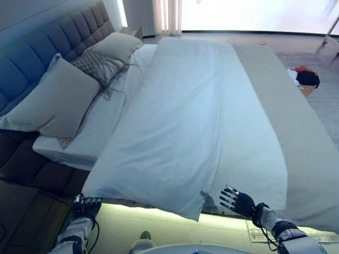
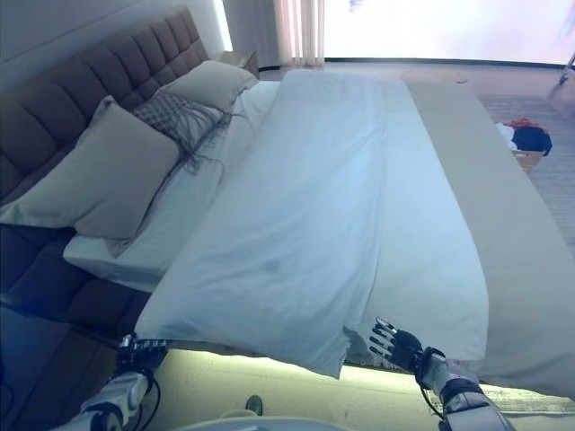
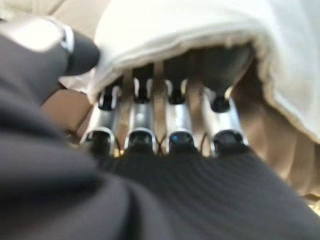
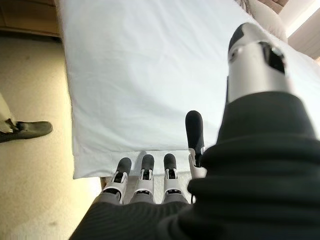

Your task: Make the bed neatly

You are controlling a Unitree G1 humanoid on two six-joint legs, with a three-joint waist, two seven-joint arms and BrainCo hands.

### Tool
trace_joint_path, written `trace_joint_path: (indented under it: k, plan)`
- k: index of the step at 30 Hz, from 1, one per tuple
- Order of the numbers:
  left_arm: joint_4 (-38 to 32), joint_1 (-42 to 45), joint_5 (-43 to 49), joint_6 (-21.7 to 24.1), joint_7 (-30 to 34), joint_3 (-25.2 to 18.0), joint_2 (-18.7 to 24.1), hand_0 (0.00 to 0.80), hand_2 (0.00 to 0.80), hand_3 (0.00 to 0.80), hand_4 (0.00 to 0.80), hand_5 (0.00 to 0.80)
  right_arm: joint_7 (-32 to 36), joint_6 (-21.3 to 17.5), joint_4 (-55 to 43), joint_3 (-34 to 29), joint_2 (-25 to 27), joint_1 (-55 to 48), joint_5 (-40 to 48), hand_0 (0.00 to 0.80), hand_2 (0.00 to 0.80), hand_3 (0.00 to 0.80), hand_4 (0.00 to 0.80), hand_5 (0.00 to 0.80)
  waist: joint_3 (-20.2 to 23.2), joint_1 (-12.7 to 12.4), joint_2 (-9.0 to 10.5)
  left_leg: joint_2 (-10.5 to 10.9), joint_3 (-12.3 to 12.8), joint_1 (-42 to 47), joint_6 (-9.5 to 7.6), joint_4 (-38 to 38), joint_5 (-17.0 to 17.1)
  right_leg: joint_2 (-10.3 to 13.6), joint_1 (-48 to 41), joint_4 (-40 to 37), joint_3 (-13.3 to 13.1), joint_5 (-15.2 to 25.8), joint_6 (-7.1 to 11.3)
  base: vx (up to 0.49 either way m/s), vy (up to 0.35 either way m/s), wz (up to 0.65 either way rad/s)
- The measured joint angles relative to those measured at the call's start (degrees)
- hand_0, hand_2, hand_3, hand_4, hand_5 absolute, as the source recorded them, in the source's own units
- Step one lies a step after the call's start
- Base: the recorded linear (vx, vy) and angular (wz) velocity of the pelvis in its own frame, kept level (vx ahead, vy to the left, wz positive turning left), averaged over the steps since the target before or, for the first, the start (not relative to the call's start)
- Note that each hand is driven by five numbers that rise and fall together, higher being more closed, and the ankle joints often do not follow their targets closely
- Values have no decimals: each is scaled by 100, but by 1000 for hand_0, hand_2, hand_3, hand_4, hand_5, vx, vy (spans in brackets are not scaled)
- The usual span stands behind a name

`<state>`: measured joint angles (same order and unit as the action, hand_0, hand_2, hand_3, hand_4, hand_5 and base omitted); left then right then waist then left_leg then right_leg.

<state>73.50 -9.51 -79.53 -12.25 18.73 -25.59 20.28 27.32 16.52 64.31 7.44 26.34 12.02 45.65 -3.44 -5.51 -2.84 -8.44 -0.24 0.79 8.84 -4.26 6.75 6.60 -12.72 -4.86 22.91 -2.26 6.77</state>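
Half done, I judge: pale blue-white duvet [image 1: 175, 121] lies askew across the bed [image 1: 296, 137], near corner overhanging the edge; left hand [image 3: 150, 125] curled under its hem, right hand [image 1: 237, 201] spread beside it

The large white duvet [image 1: 180, 116] lies spread askew over my bed, its near corner hanging off the mattress edge. A flat beige bed runner [image 1: 296, 137] covers the foot end beside it.
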Motion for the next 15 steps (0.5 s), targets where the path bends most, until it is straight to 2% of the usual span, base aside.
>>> trace_joint_path:
  k: [2, 5, 7, 8, 11, 15]
  plan:
    - [-42, -168, -42, 72, -2, 239, 5, 800, 800, 800, 800, 800, -13, -80, 8, 22, 20, 48, 16, 0, 0, 0, 0, 0, -196, -27, 72, -4, -36, -336, 1, 279, 1, -32, 195, 207, 112, -66, -36, -342, -41, 33]
    - [-197, -801, -392, 184, -39, 674, 66, 800, 800, 800, 800, 800, -117, -268, 12, 310, 48, 474, 200, 0, 0, 0, 0, 0, -858, -62, 112, -99, -125, -1190, -2, 1019, 3, 42, 907, 1266, 308, -502, -164, -279, 76, 47]
    - [-283, -1148, -657, 216, -43, 810, 126, 800, 800, 800, 800, 800, -263, -307, -75, 436, 56, 805, 354, 0, 0, 0, 0, 0, -1302, -154, 236, -97, -125, -1476, -16, 1306, -14, 251, 1383, 2196, 309, -907, -218, -182, 179, 24]
    - [-366, -1255, -771, 271, -43, 887, 135, 800, 800, 800, 800, 800, -298, -330, -137, 444, 65, 967, 369, 0, 0, 0, 0, 0, -1488, -158, 297, -65, -122, -1569, -76, 1412, -79, 387, 1577, 2587, 306, -1095, -241, -160, 191, 17]
    - [-704, -1392, -1032, 432, -93, 1012, 136, 800, 800, 800, 800, 800, -330, -348, -490, 446, 111, 1292, 462, 0, 0, 0, 0, 0, -1886, -160, 417, -12, -107, -2059, -150, 1969, -307, 678, 2117, 3467, 226, -1435, -277, -142, 174, 7]
    - [-872, -1526, -1472, 816, -252, 1066, 150, 800, 800, 800, 800, 800, -293, -344, -707, 459, 208, 1502, 455, 0, 0, 0, 0, 0, -2226, -172, 421, 1, -123, -2680, -193, 2600, -448, 818, 2711, 4134, 100, -1616, -349, -124, 125, 1]
